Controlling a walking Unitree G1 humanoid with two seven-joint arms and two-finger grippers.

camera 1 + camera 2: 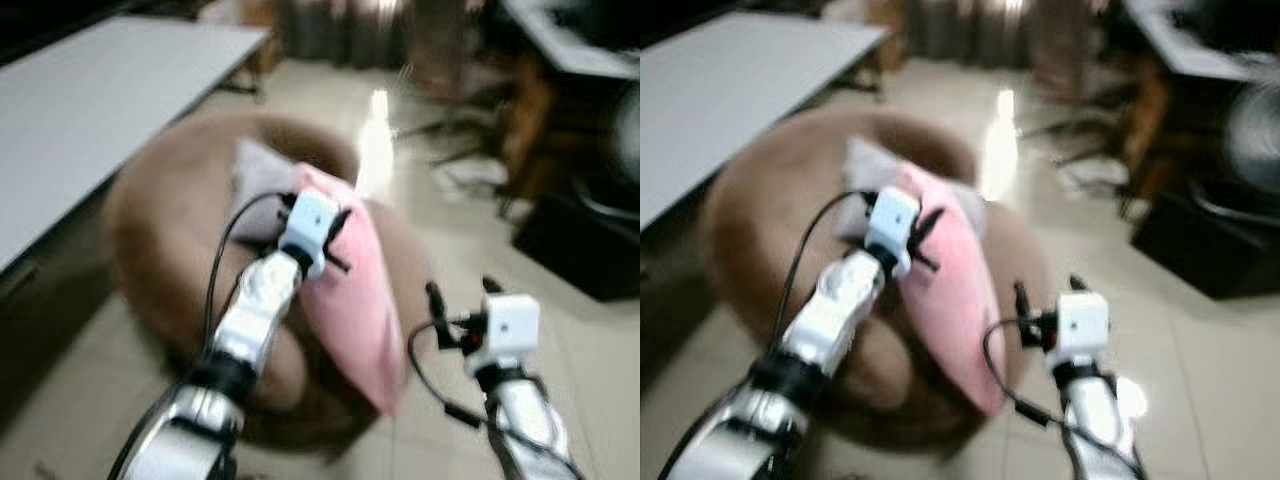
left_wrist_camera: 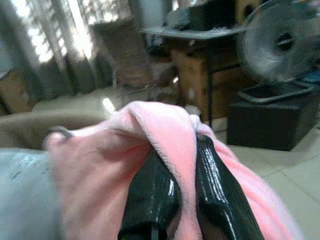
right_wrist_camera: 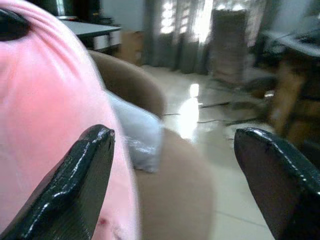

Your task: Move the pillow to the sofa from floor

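- Sofa (image 1: 150,220), round, brown: seat partly taken by grey cushion (image 1: 262,180) at back; pink pillow (image 1: 350,290) held up over sofa by L claw.
- L claw (image 1: 335,240): pinched on pillow, blocks approach over seat centre.
- R claw (image 1: 460,295): fingers apart, just beside pillow, over bare floor (image 1: 440,250).
- Bench (image 1: 90,100) hems sofa's left.
- Black box (image 1: 580,245), fan (image 2: 277,40) w/ desk clutter to right; floor between passable.

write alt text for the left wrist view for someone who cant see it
The left gripper's two black fingers are shut on a fold of the pink pillow, pinching its fleecy fabric. Behind it, blurred, are a fan over a dark box, a table and curtained windows.
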